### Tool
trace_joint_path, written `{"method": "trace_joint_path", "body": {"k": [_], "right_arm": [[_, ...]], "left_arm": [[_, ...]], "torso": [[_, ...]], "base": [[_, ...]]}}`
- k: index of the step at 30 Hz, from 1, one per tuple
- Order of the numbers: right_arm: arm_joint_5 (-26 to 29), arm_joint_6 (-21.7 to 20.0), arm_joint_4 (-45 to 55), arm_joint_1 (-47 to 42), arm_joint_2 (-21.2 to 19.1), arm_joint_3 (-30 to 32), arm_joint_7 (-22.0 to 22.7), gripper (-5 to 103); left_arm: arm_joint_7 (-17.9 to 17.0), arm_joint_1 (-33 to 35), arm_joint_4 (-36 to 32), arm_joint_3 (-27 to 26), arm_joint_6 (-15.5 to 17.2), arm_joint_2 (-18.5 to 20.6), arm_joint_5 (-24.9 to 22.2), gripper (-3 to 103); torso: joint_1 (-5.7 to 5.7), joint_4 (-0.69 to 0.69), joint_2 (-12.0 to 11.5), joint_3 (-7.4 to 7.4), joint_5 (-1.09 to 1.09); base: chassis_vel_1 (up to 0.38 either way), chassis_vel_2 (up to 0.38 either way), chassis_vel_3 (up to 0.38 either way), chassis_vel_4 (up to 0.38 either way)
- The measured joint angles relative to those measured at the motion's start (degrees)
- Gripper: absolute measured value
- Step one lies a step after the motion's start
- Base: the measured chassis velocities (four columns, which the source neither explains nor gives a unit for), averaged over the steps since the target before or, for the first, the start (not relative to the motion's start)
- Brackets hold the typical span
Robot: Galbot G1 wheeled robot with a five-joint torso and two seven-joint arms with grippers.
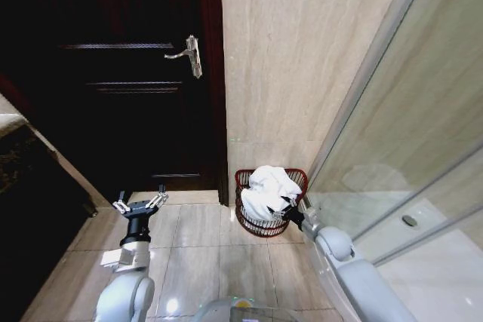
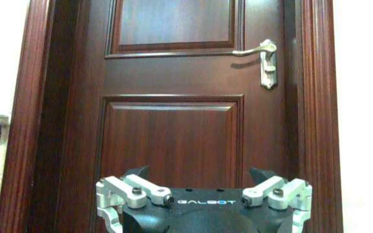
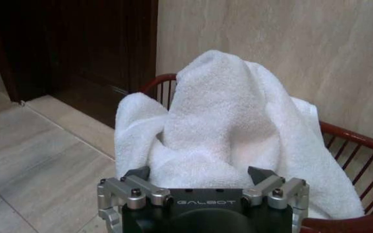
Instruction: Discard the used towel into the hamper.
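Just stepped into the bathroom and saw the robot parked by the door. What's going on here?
The robot is putting a used white towel into the small reddish-brown hamper standing in the corner by the tiled wall. The towel sits heaped in the hamper, partly draped over its rim. The right gripper is at the hamper's edge, fingers open right beside the towel. The left gripper is open and idle, held up facing the dark wooden door.

Towel [image 1: 268, 188] heaped over hamper [image 1: 260, 225] blocks its mouth.

Dark wooden door [image 1: 113, 73] with silver lever handle [image 1: 189, 54], beige tiled wall [image 1: 302, 58], glass shower partition [image 1: 423, 133].
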Motion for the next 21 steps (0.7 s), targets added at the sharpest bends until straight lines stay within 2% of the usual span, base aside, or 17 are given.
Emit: {"method": "trace_joint_path", "body": {"k": [10,12,14,17,21], "right_arm": [[1.92,-0.13,-1.57,0.73,0.17,-0.13,-0.42,101],[2.00,-0.06,-1.72,0.73,0.16,-0.12,-0.49,94],[2.01,-0.04,-1.76,0.73,0.16,-0.12,-0.51,94],[1.98,0.44,-1.98,0.69,0.18,-0.13,-0.66,80],[1.96,1.15,-2.29,0.69,0.27,-0.14,-0.70,73]], "left_arm": [[-0.03,-0.33,0.36,0.15,0.17,-0.02,0.00,100],[-0.04,-0.41,0.36,0.17,0.22,-0.01,0.00,100],[-0.04,-0.42,0.36,0.18,0.23,-0.01,0.01,100],[-0.05,-0.42,0.33,0.32,0.24,-0.12,0.11,100],[-0.05,-0.37,0.26,0.39,0.23,-0.18,0.18,100]], "torso": [[0.00,0.00,0.00,0.00,0.00],[0.00,0.00,0.00,0.00,0.00],[0.00,0.00,0.00,0.00,0.00],[0.00,0.00,0.00,0.00,-0.03],[-0.01,0.00,0.01,-0.01,-0.04]], "base": [[0.000,0.000,0.000,0.000],[0.000,0.000,0.000,0.000],[0.000,0.000,0.000,0.000],[0.000,0.000,0.000,0.000],[0.000,0.000,0.000,0.000]]}}
